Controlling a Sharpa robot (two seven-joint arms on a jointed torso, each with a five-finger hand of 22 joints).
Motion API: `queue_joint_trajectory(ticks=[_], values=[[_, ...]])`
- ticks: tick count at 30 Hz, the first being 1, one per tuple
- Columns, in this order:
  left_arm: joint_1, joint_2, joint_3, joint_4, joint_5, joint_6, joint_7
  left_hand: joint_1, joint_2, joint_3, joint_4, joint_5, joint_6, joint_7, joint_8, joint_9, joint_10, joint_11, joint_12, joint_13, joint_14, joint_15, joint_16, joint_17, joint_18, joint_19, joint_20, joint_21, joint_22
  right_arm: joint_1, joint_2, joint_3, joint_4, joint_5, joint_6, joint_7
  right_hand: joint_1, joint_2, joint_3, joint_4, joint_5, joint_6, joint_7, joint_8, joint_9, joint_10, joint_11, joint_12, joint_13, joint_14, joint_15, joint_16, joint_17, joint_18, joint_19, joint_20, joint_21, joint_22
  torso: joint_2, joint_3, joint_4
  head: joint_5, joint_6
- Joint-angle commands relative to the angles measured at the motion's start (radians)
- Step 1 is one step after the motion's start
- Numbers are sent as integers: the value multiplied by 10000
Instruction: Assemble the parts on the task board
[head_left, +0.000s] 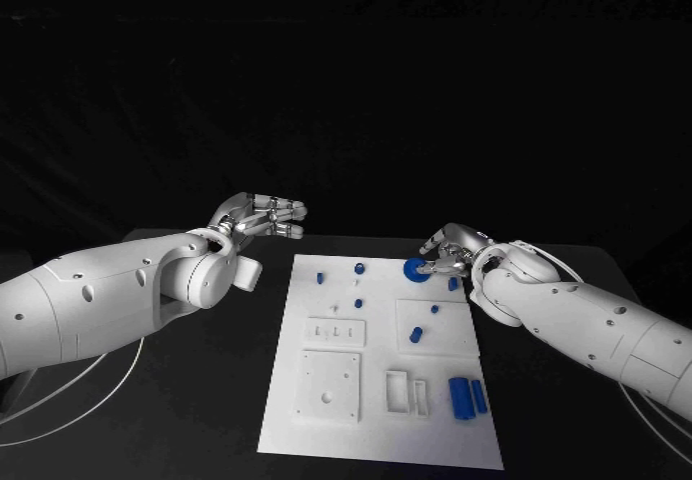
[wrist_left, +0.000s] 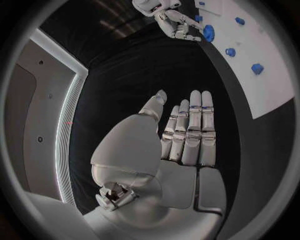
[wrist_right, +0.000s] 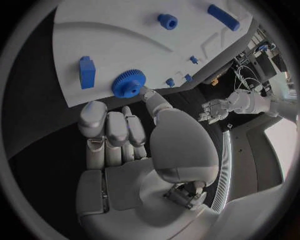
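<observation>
— Left hand (head_left: 264, 217), what's it doing?
— Sitting off the task board's (head_left: 378, 440) ten o'clock corner over the black table (head_left: 202, 400), fingers straight and side by side, nothing in it.
— And on the board?
— Blue parts: small pegs (head_left: 356, 269) up top, two blue cylinders (head_left: 466, 396) at five o'clock.
— The right hand (head_left: 446, 250)?
— At one o'clock, fingertips touching the blue gear (wrist_right: 129, 84); can't tell if it's gripped.

White task board (head_left: 378, 420) at centre frame on a black worktop (head_left: 188, 420); blue parts (head_left: 464, 396); silver hands, white arms.
</observation>
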Motion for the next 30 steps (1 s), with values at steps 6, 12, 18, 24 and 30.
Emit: queue_joint_trajectory(ticks=[6,12,18,24,30], values=[[-5,40,5,0,-59,204,39,-28,75,-79,-8,-64,-81,27,-24,5,-74,0,-40,15,64,-10,30,5,-53,35,25,45,1,-31,148,2,-61,-373,437,-134,108,-77,-183,212,-89,-256,39,1,-13,96,24,58,1264,38,41,60,-27,124,610,95,82,646,1,-1,24,15,-41],[-8,48,5,-13,-77,194,27,-28,75,-79,-8,-64,-81,27,-24,5,-74,0,-40,15,64,-10,30,5,-53,35,25,45,1,-43,196,0,-115,-431,591,-124,145,-51,-135,221,317,-212,38,-5,-15,99,28,56,1277,34,37,64,-46,107,607,96,109,662,-4,5,-11,76,-60],[-13,57,5,6,-84,201,11,0,71,-94,-24,-68,-108,35,-26,4,-90,6,-39,15,64,-10,31,5,-50,32,26,57,-2,-73,213,-4,-145,-532,743,-180,115,-19,-62,193,205,-161,32,-5,-12,98,25,46,1284,30,25,73,-55,101,603,81,92,669,5,-1,-9,97,-59],[-16,47,5,16,-86,194,3,0,71,-94,-24,-68,-108,35,-26,4,-90,6,-39,15,64,-10,31,5,-50,32,26,57,-2,-100,221,-5,-172,-609,766,-222,120,3,-9,165,192,-149,32,-3,-11,97,26,43,1289,25,24,71,-65,96,604,80,96,677,-5,8,-6,38,-91],[-17,57,5,8,-87,194,-4,-13,76,-113,-24,-70,-113,36,-25,5,-94,8,-39,15,67,-8,33,5,-50,29,27,68,-4,-111,269,-9,-220,-627,819,-226,116,46,76,117,190,-112,28,-1,-10,101,22,47,1297,26,24,76,-68,90,605,80,100,687,6,11,-2,52,-93]])
